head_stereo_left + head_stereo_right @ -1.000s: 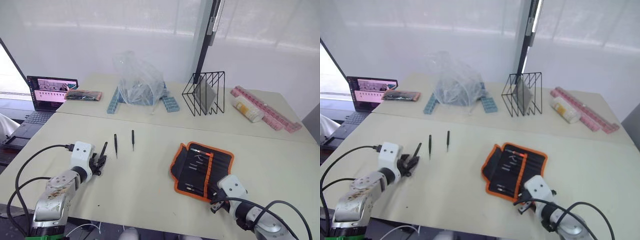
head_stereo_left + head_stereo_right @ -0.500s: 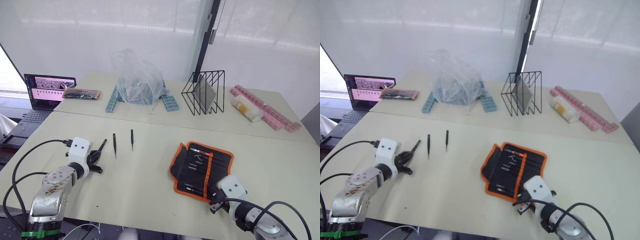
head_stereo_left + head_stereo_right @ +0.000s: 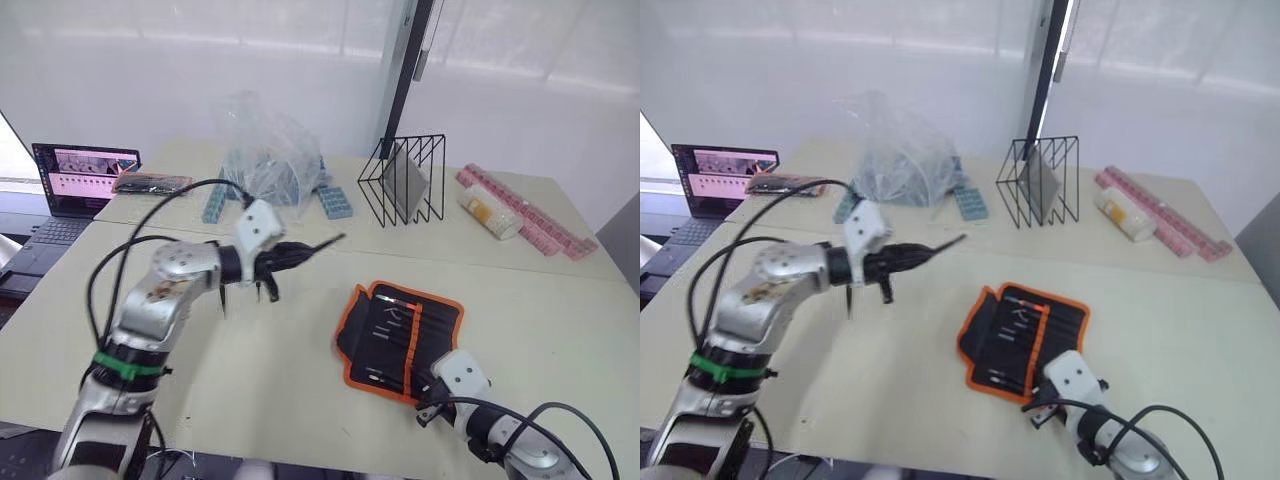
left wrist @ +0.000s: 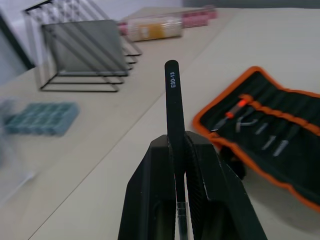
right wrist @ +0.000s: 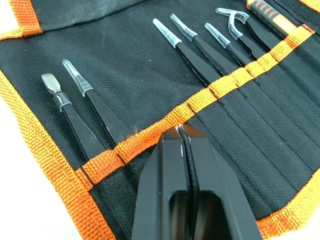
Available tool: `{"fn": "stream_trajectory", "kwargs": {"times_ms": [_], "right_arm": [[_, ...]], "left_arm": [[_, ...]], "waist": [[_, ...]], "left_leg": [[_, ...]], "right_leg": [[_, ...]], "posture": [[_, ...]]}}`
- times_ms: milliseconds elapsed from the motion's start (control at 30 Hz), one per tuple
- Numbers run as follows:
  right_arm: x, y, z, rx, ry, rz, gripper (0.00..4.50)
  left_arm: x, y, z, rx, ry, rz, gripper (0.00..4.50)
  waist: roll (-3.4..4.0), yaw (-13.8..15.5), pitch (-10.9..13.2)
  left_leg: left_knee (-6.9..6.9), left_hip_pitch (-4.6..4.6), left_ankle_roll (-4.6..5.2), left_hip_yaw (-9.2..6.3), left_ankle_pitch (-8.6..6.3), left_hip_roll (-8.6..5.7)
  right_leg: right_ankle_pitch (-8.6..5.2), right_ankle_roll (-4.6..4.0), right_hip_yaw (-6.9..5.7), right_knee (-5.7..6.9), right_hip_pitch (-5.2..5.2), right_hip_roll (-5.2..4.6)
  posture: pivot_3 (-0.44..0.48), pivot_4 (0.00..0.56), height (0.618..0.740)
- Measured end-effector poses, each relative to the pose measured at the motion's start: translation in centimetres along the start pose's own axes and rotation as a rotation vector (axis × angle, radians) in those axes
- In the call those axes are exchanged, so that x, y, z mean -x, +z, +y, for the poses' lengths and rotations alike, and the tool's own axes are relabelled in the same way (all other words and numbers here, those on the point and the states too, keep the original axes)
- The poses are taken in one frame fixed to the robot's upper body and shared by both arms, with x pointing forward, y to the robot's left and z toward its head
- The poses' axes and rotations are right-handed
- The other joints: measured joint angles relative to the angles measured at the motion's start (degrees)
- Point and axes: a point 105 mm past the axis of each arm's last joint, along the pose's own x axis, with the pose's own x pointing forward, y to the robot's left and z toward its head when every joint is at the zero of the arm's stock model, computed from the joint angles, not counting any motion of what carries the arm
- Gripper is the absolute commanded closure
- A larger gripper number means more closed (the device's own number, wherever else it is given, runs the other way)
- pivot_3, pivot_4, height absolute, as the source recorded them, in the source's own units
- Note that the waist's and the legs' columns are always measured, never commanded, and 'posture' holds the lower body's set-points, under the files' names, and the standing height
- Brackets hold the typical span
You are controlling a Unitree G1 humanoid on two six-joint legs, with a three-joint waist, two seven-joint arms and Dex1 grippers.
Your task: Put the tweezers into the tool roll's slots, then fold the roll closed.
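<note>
Nearest, the right gripper (image 5: 183, 131) rests on the roll (image 3: 405, 327) at its near edge, fingers pressed together on the orange strip (image 5: 200, 102) that runs across the slots (image 5: 260, 130); whether it pinches fabric or only touches it cannot be told. The roll lies open and flat on the table (image 3: 300, 370). Several tweezers with clear tip caps already sit in slots, their capped ends standing out past the strip, and the slots nearest the right gripper look empty.

Farther off, to the robot's left, the left gripper (image 4: 176, 146) is raised above the table, clamped on one tweezer (image 4: 173, 107). Its long axis runs straight out along the fingers and points past the roll, which lies nearer and to the right, well apart. The left arm carries the piece while the right is on the roll, so the insertion likely needs the tweezer turned to line up with a free slot.

Beyond stand a wire rack (image 3: 405, 183) and a plastic bag (image 3: 270, 150).
</note>
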Motion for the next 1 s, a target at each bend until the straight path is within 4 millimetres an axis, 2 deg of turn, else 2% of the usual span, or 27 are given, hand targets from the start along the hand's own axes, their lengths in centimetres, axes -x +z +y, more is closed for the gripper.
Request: {"fn": "stream_trajectory", "kwargs": {"times_ms": [67,167,300,467,567,1000], "right_arm": [[0.1,0.1,0.0,0.001,-0.005,-0.005,4.50],[0.3,0.4,0.1,0.000,-0.012,-0.014,4.50],[0.8,0.4,0.3,-0.008,-0.027,-0.012,4.50],[1.5,0.0,0.5,-0.021,-0.057,0.002,4.50],[1.7,0.0,0.5,-0.027,-0.067,0.004,4.50],[1.6,0.0,0.6,-0.038,-0.087,0.000,4.50]], "left_arm": [[-2.2,0.3,-1.4,-0.048,-0.134,0.022,4.46],[-5.0,0.1,-3.4,-0.129,-0.291,0.087,4.46],[-6.6,-1.6,-5.1,-0.199,-0.401,0.168,4.46],[-7.0,-3.8,-5.9,-0.285,-0.486,0.267,4.46],[-7.1,-4.4,-6.2,-0.330,-0.513,0.308,4.46],[-8.8,-4.0,-6.8,-0.444,-0.530,0.401,4.46]], "waist": [[0.00,0.0,0.0],[0.45,0.0,0.3],[0.77,-0.1,0.3],[0.81,0.7,0.4],[0.81,1.1,0.4],[0.82,1.1,0.4]], "left_leg": [[0.00,0.00,0.00,-0.02,0.00,0.01],[0.00,-0.04,0.01,-0.01,0.00,0.00],[0.00,-0.08,0.08,-0.05,-0.04,-0.01],[0.00,-0.19,0.17,-0.13,-0.09,-0.10],[0.02,-0.23,0.19,-0.13,-0.11,-0.12],[0.12,-0.18,0.19,-0.19,-0.11,-0.15]], "right_leg": [[-0.04,-0.01,-0.03,0.01,0.02,0.03],[-0.29,0.38,-0.01,0.02,-0.01,0.05],[-0.42,0.32,-0.03,0.09,-0.02,0.06],[-0.43,0.14,-0.02,0.07,-0.03,0.04],[-0.44,0.14,-0.02,0.04,-0.02,0.02],[-0.51,0.20,-0.03,0.23,0.03,0.04]], "posture": [[0.000,0.150,0.720],[0.000,0.150,0.720],[0.000,0.150,0.720],[0.000,0.150,0.720],[0.000,0.150,0.720],[0.000,0.150,0.720]]}}
